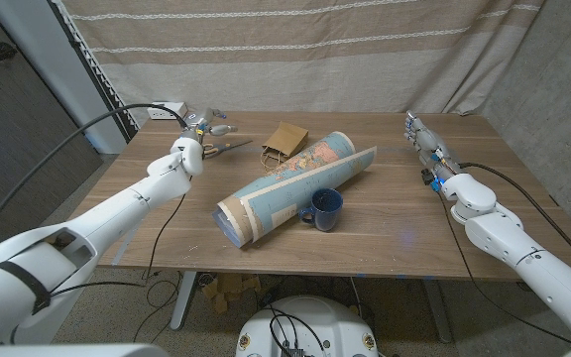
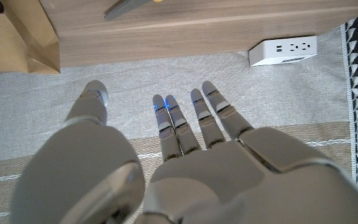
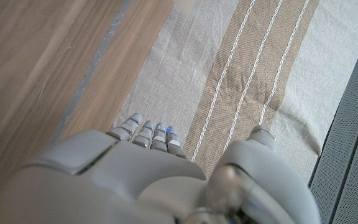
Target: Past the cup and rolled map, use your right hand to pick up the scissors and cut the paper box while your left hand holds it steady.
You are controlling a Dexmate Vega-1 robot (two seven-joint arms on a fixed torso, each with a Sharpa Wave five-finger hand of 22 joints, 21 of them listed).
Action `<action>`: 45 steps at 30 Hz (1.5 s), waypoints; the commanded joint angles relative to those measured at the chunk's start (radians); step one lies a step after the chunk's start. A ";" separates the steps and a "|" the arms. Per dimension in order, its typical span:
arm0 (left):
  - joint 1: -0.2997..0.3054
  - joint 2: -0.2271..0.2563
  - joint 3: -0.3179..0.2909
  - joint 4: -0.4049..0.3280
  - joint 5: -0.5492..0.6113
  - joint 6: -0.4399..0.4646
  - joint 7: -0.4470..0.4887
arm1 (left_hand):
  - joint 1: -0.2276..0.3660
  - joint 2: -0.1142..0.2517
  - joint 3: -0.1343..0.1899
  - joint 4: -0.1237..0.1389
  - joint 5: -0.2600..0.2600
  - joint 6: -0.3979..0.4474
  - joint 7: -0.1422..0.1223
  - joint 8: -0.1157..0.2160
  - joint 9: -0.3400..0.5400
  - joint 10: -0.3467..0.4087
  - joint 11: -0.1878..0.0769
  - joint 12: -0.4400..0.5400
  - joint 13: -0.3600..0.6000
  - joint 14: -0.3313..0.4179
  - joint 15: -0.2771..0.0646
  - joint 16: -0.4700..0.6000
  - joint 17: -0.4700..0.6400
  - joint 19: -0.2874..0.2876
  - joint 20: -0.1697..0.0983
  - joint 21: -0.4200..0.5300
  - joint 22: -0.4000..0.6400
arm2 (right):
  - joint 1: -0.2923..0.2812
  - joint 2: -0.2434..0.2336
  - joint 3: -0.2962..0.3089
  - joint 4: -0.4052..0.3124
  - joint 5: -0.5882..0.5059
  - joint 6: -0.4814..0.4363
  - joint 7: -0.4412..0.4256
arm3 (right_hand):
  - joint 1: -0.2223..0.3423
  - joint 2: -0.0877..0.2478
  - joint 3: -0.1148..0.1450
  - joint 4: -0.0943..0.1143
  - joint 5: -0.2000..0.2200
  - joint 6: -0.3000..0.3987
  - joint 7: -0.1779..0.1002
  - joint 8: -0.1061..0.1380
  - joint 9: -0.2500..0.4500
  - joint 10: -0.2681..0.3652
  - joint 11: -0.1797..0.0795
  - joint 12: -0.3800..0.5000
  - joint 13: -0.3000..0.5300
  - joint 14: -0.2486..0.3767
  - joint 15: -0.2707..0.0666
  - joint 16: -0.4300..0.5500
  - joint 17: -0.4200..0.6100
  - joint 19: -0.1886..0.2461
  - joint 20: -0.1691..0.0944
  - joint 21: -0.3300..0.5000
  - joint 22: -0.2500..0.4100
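A wooden table [image 1: 385, 238] fills the middle of the head view, backed by a beige striped curtain [image 1: 295, 50]. At centre lies a large rolled paper map [image 1: 285, 188], printed in blue, running from lower left to upper right. A dark blue ceramic cup [image 1: 323, 209] stands touching the map's lower right side, handle to the left. Above the map, in the upper middle of the frame, sits a small brown paper box [image 1: 285, 142], shaped like a bag. Just to its left lie the grey-bladed scissors [image 1: 224, 148], blades pointing towards the box, handles beside the robot's left hand [image 1: 194, 137] at upper left. That hand holds nothing; the left wrist view shows its fingers [image 2: 213, 118] straight and slightly apart above the curtain. The robot's right hand [image 1: 422, 139] stands at upper right, near the table's far edge, well apart from the scissors, fingers extended and empty. A white power strip [image 1: 170, 109] sits at the far left corner.
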 commanded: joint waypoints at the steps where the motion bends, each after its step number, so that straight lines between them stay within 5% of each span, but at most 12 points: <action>1: -0.054 -0.020 0.067 0.050 0.086 0.038 -0.021 | 0.012 0.003 0.000 -0.001 -0.001 -0.002 -0.004 0.001 0.005 -0.008 -0.002 -0.002 0.005 -0.007 -0.168 -0.004 0.005 -0.003 -0.116 -0.007 0.002 | 0.001 0.013 0.003 0.027 0.002 0.044 0.016 | 0.016 0.002 -0.004 -0.008 0.005 -0.008 -0.002 -0.001 0.003 -0.012 -0.006 -0.001 0.002 -0.011 0.000 -0.002 0.000 -0.006 0.003 -0.003 0.003; 14: -0.120 -0.050 0.144 0.113 0.173 0.076 -0.070 | 0.017 0.006 -0.004 0.001 -0.001 -0.011 -0.008 -0.005 0.007 -0.016 -0.010 -0.009 0.008 -0.024 -0.167 -0.012 0.006 -0.015 -0.118 -0.013 0.002 | 0.002 0.019 0.008 0.046 -0.008 0.087 0.021 | 0.047 -0.007 -0.002 -0.028 0.017 -0.016 -0.014 0.002 0.003 -0.016 -0.012 0.000 0.002 -0.013 -0.013 -0.001 -0.001 -0.013 0.002 -0.007 0.003; 28: -0.170 -0.090 0.227 0.236 0.279 0.038 0.009 | 0.037 0.002 -0.010 -0.005 0.003 0.035 -0.025 0.012 0.011 0.017 -0.029 0.000 0.013 -0.043 -0.168 -0.018 0.007 -0.031 -0.136 -0.021 0.001 | 0.002 0.016 0.008 0.042 -0.005 0.077 0.022 | 0.071 -0.015 -0.002 -0.042 0.026 -0.017 -0.015 0.005 0.003 -0.017 -0.014 0.001 0.002 -0.014 -0.013 0.000 -0.002 -0.014 0.004 -0.009 0.003; 45: -0.243 -0.110 0.283 0.316 0.283 -0.031 -0.135 | 0.051 -0.004 -0.019 -0.008 0.010 0.049 -0.032 0.014 0.011 0.021 -0.031 -0.003 0.016 -0.046 -0.170 -0.016 0.010 -0.037 -0.143 -0.024 0.000 | -0.001 0.009 0.009 0.032 -0.004 0.057 0.014 | 0.089 -0.018 -0.001 -0.051 0.035 -0.019 -0.015 0.006 0.003 -0.018 -0.015 0.003 0.001 -0.013 -0.013 0.001 -0.002 -0.015 0.006 -0.009 0.003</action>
